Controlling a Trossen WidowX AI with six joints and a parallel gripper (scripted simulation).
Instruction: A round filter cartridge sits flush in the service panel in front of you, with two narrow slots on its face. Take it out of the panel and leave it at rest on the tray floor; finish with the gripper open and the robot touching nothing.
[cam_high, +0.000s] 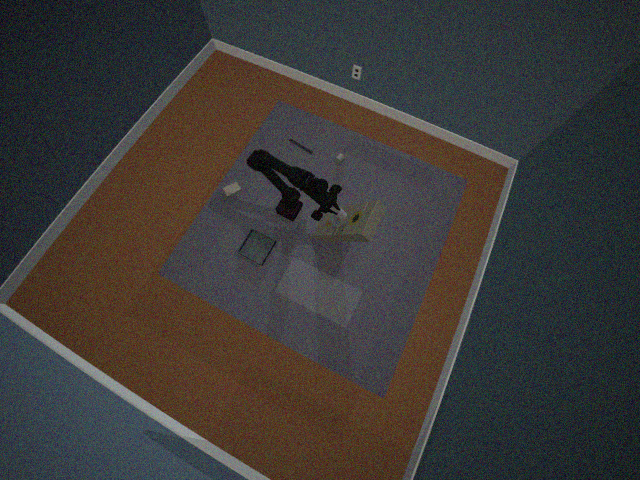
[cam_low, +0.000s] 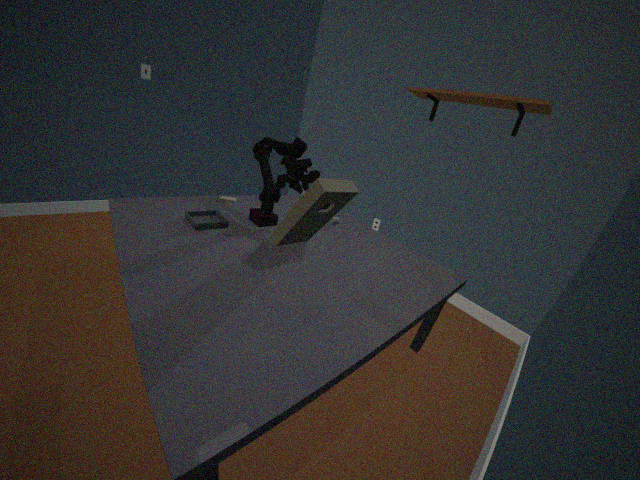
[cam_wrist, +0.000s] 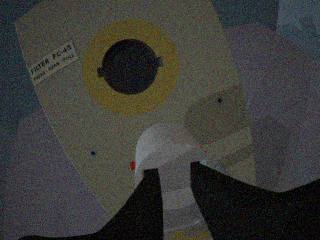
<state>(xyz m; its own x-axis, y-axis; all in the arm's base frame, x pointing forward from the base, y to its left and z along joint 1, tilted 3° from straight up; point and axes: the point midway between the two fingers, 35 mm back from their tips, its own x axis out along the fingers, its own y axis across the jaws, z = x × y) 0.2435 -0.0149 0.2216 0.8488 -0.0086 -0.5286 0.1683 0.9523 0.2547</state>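
So we've got the gripper (cam_high: 339, 211) (cam_low: 303, 191) (cam_wrist: 172, 171) clamped on the pale filter cartridge (cam_high: 342, 213) (cam_wrist: 162, 142), which looks fully out: in the wrist view the round hole in the service panel (cam_high: 374, 219) (cam_low: 294, 222) (cam_wrist: 65, 107) sits dark and open, with 2 little notches at its yellow ring (cam_wrist: 92, 75). The job now, we'd say, is carrying it over to the tray (cam_high: 251, 258) (cam_low: 209, 227), well apart from the panel. Best to back straight off the slanted face first, then swing, so we don't clip the edge. Keep the squeeze steady, since a rounded body could roll in 2 fingers. Go high over the tray's rim, come down inside, get it touching the floor, then open slowly and lift away.
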